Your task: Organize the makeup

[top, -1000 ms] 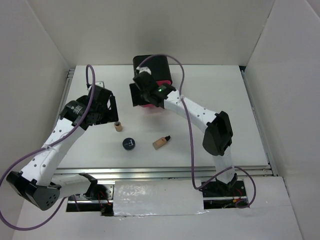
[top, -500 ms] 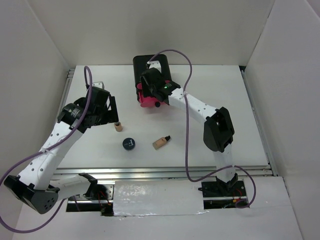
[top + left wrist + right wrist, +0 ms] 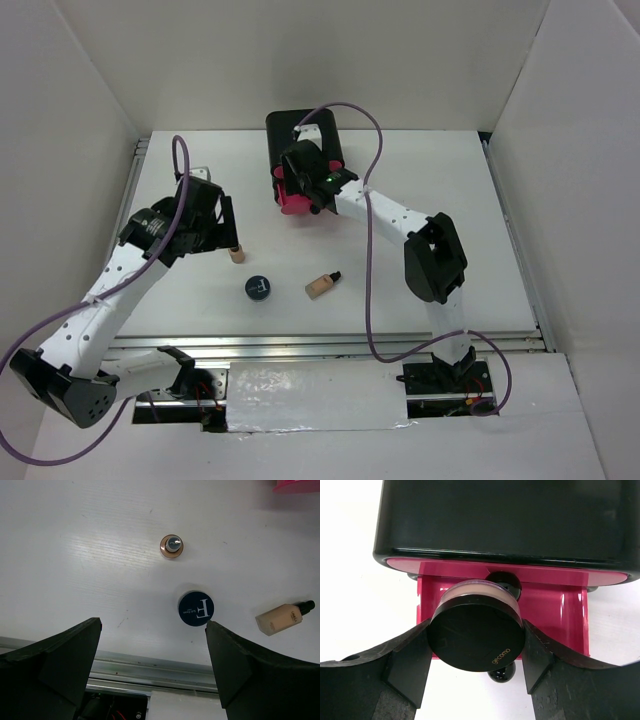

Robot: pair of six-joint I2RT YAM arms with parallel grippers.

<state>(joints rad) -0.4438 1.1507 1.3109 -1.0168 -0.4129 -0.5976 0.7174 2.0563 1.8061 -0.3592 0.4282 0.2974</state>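
1. The left gripper point(image 3: 207, 212) point(image 3: 152, 672) hung above the left part of the table point(image 3: 450, 200), its jaws spread wide with nothing between them.
2. The upright bottle point(image 3: 236, 253) point(image 3: 171, 546), beige with a dark top, stood on the table just right of that gripper in the top view.
3. The compact point(image 3: 258, 288) point(image 3: 196, 608), round and dark blue with a pale letter on its lid, lay flat nearer the front edge, apart from both bottles.
4. The right gripper point(image 3: 300, 186) point(image 3: 476, 650) held the jar point(image 3: 476, 632) by its sides, black lid toward the wrist camera.
5. The jar hung over the pink drawer point(image 3: 292, 204) point(image 3: 550, 605), which stood pulled out of the black box point(image 3: 303, 133) point(image 3: 505, 520) at the back.
6. The lying bottle point(image 3: 322, 284) point(image 3: 282, 618) rested on its side to the right of the compact, dark cap pointing away from it.
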